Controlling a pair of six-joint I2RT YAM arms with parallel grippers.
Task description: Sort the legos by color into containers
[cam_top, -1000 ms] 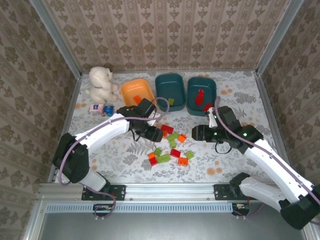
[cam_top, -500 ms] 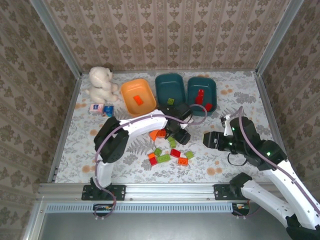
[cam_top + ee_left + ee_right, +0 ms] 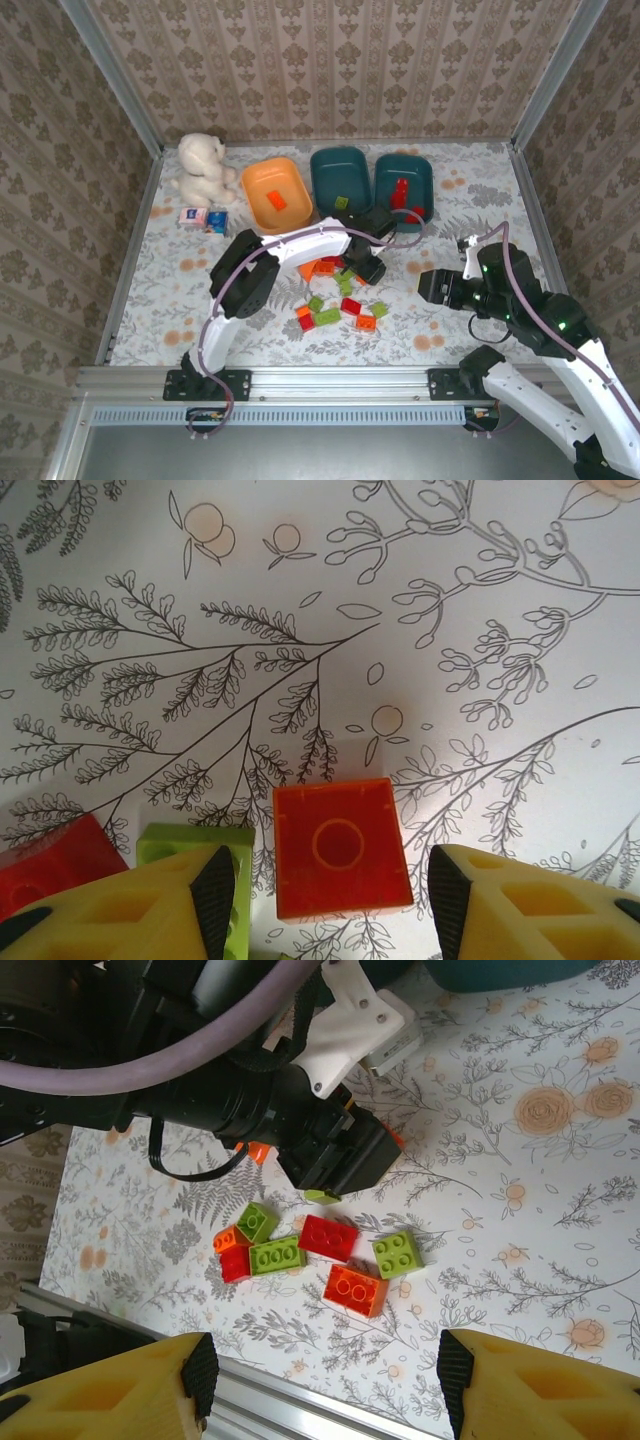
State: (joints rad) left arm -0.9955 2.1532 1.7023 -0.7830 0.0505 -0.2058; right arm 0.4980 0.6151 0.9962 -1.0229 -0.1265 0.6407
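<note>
Swinging across from beside the orange tub (image 3: 277, 193) to the middle of the frame within the last second, the left arm (image 3: 300, 245) now holds the left gripper (image 3: 367, 268) low over the upper right edge of the pile. The right gripper (image 3: 428, 287) has drawn back toward the lower right and hangs there, fingers wide apart with nothing between them. It looks as though the left side is taking the next pick while the right keeps out of its way.

Three tubs line the upper centre of the floral tablecloth (image 3: 200, 290). The orange tub holds a lone orange lego (image 3: 278, 203), the middle teal tub (image 3: 340, 175) a green lego (image 3: 341, 203), and the right teal tub (image 3: 403, 172) several red legos (image 3: 400, 190). That fixes a colour for each tub, yet most of the sorting appears to lie ahead.

The loose legos (image 3: 340, 305) lie just below the tubs at centre frame, red, orange and green mixed close together.

In the left wrist view, a square orange brick (image 3: 342, 848) lies flat at lower centre, glossy, with a single ring on its face. The yellow fingers (image 3: 150, 910) stand on either side of it with a gap on each, not yet clamped. A green brick (image 3: 190, 837) peeks from behind the left finger, with a red brick (image 3: 50, 865) at the lower left corner.
</note>
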